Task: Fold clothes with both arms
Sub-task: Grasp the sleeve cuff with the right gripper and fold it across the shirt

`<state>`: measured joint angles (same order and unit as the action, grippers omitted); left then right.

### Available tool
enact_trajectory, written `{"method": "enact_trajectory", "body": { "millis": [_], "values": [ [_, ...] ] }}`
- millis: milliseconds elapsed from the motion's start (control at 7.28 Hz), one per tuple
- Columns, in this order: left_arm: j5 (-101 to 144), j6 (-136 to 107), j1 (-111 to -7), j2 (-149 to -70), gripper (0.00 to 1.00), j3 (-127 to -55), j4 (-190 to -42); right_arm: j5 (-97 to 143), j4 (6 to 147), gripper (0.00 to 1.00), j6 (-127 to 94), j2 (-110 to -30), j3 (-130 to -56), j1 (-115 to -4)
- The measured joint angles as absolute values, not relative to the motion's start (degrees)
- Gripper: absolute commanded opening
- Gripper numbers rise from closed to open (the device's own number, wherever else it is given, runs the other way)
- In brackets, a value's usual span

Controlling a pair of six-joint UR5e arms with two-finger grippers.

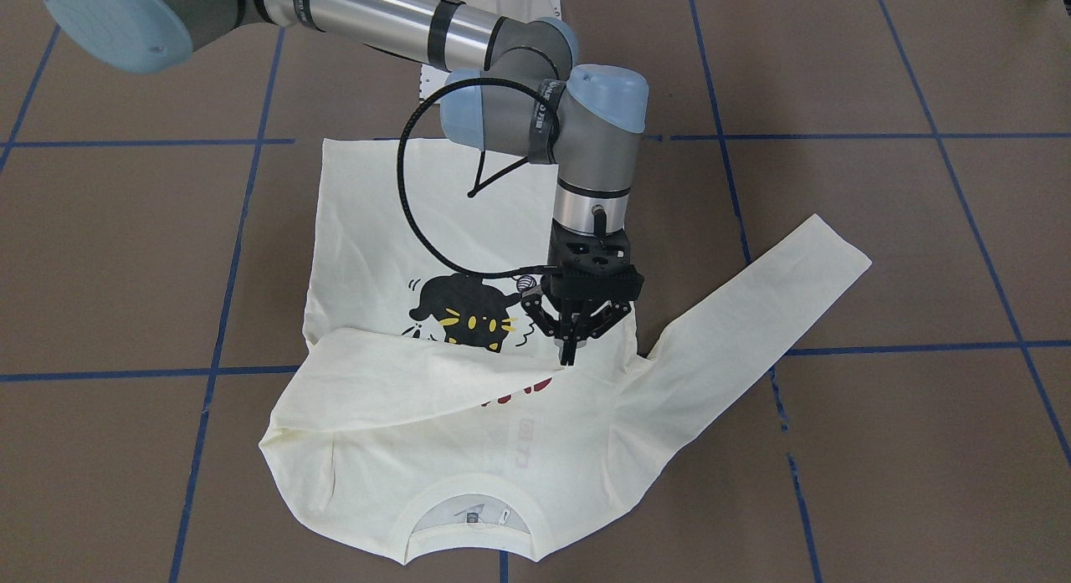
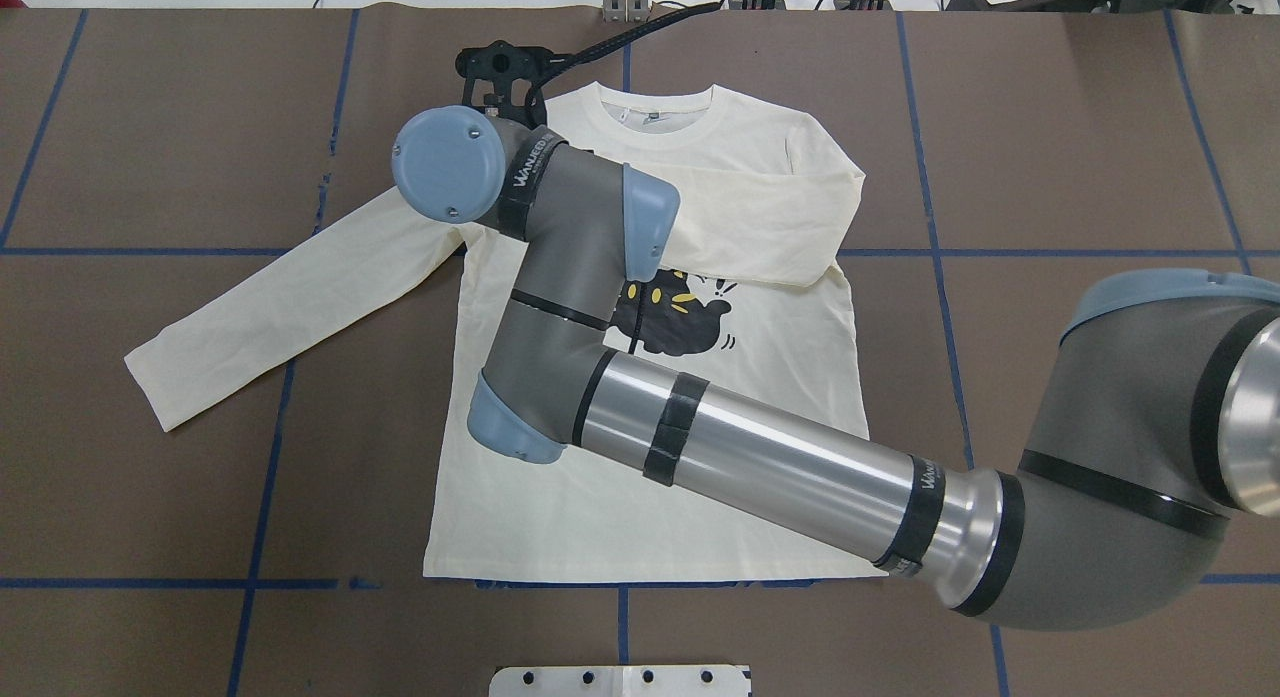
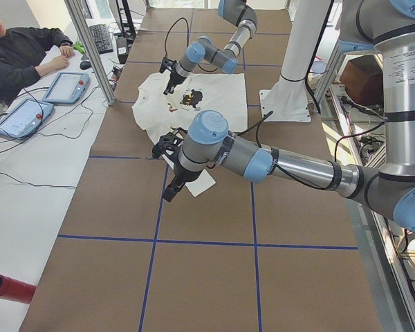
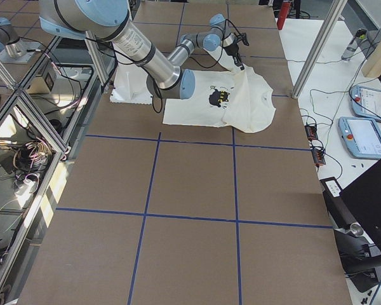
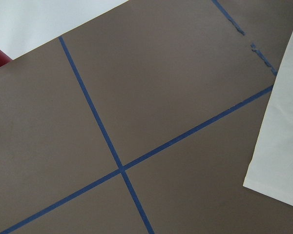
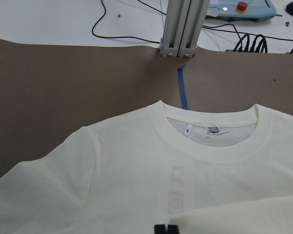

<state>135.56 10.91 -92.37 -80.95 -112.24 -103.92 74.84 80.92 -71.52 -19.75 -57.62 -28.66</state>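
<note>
the t-shirt (image 2: 520, 517) is cream and long-sleeved and lies flat with the print side up: a black cat (image 2: 690, 322) with yellow marks on the chest, and a strip of red lettering (image 1: 510, 395) showing from under a fold. it sits about the middle of the table (image 2: 1050, 107). its long axis runs from the robot's edge to the far edge, hem towards the robot and collar (image 6: 210, 152) towards the far edge, near an aluminium post (image 6: 180, 24) standing there. the right sleeve (image 2: 760, 247) is folded across the chest, over the top of the print. the left sleeve (image 2: 290, 307) stretches out flat, slanting towards the table's left end and back towards the robot's edge. the right gripper (image 1: 569, 353) points down over the chest at the end of the folded sleeve, fingers drawn together to a point; whether cloth is pinched between them i cannot tell. the left gripper (image 3: 171, 194) hangs over the table near the left cuff (image 5: 283, 146), and how its fingers stand cannot be told. brown surface crossed by blue tape lines (image 5: 119, 168) spreads on both sides of the shirt, with more room towards the table's ends than towards the far edge.
</note>
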Motion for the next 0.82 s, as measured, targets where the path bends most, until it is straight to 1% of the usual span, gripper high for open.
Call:
{"method": "enact_trajectory", "body": {
  "millis": [137,275,412,550,824],
  "values": [
    [135.6,10.9,-92.4,-80.9,1.0,-112.2,-103.9,74.6,80.6,0.0,-73.6,-17.2,-54.4,-28.0],
    [135.6,10.9,-92.4,-80.9,1.0,-112.2,-103.9,74.5,80.4,0.23,-76.1,-15.4,-52.5,-27.7],
    [135.6,11.0,-92.4,-80.9,1.0,-112.2,-103.9,74.7,80.3,0.95,-79.0,-13.3,-50.5,-27.5],
    [135.6,11.0,-92.4,-80.9,1.0,-112.1,-103.9,74.9,80.3,1.0,-81.0,-11.7,-48.6,-27.4],
    [135.5,10.9,-92.4,-80.9,1.0,-112.1,-103.9,75.5,80.2,1.0,-82.3,-10.3,-47.3,-27.5]
  ]
}}
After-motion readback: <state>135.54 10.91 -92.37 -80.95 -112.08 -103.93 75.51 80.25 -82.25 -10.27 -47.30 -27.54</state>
